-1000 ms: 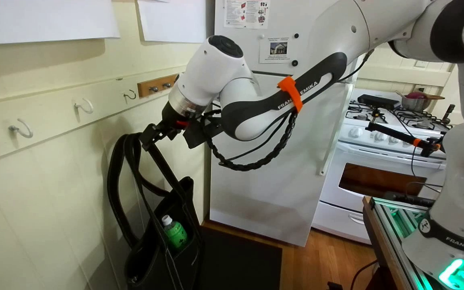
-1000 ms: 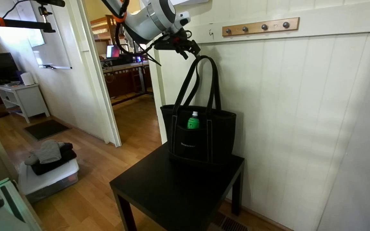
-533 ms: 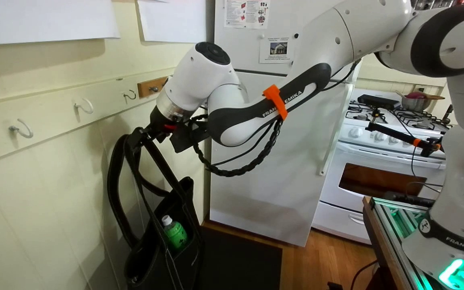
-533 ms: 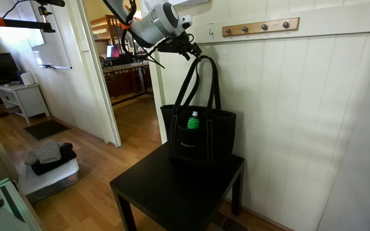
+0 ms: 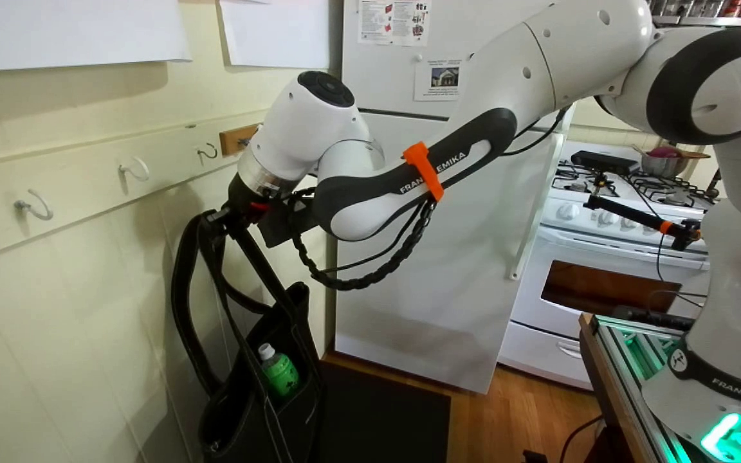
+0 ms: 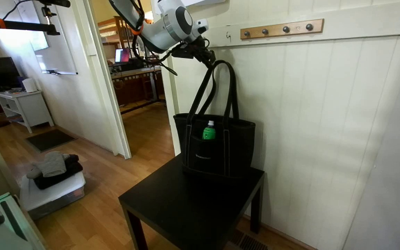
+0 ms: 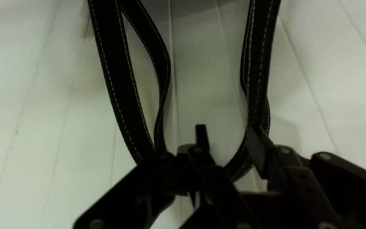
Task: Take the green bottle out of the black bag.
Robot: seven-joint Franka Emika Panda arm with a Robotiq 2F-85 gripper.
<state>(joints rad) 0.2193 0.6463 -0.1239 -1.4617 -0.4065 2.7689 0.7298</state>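
The green bottle (image 5: 279, 372), white-capped, stands in the front pocket of the black bag (image 6: 207, 166), its upper part showing in both exterior views. The bag sits upright, its long strap handles (image 6: 234, 97) rising in loops. My gripper (image 5: 215, 217) is at the top of these loops, well above the bottle. Seen from the wrist, the gripper (image 7: 229, 143) has its fingers part-way apart. A handle strap (image 7: 257, 70) curves down past the right finger and across the gap between them; whether it touches is unclear. The bottle is out of the wrist view.
Under the bag is a black table (image 6: 186, 208), close against a pale panelled wall (image 6: 307, 104). Wall hooks (image 5: 136, 170) and a wooden peg rail (image 6: 281, 29) are at gripper height. A white refrigerator (image 5: 422, 276) stands behind the arm.
The arm has moved towards the wall and slightly down, bringing my gripper onto the top of the handles. Its fingers have drawn closer together. Bag and bottle have not moved.
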